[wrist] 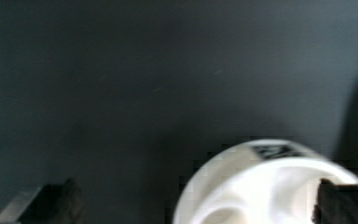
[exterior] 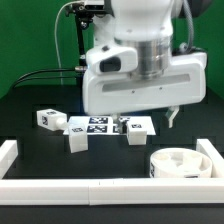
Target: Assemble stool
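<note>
1 seat laid flat, ribbed side up; 3 legs seen nr marker board, axes unclear; gripper jaws held apart, empty.

No word, brand or number could be read anywhere. The only signs were black-and-white square tags, patterns rather than letters. Several were printed on the marker board, others stood on the legs, and one, blurred in the wrist view, sat on the rim of the seat.
</note>
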Robot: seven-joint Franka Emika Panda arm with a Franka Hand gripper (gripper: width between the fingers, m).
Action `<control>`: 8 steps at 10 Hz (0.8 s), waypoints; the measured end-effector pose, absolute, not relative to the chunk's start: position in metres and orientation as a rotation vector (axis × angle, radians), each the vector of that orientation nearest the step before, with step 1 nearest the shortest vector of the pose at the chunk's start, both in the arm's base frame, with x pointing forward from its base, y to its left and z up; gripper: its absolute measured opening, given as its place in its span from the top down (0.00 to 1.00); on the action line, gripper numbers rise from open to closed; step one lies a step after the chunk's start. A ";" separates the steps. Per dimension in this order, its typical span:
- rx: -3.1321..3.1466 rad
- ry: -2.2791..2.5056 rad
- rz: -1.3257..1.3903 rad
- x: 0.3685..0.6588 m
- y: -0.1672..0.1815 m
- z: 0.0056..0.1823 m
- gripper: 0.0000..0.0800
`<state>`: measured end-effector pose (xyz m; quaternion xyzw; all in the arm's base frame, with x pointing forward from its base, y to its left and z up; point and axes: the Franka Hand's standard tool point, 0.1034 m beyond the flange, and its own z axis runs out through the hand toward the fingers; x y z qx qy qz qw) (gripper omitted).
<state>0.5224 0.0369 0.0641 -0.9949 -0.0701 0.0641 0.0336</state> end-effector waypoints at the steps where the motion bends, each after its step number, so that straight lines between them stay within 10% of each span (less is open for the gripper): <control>1: -3.059 -0.214 0.206 0.523 0.036 0.063 0.19; 8: -2.956 -0.134 0.884 0.468 0.054 0.060 0.19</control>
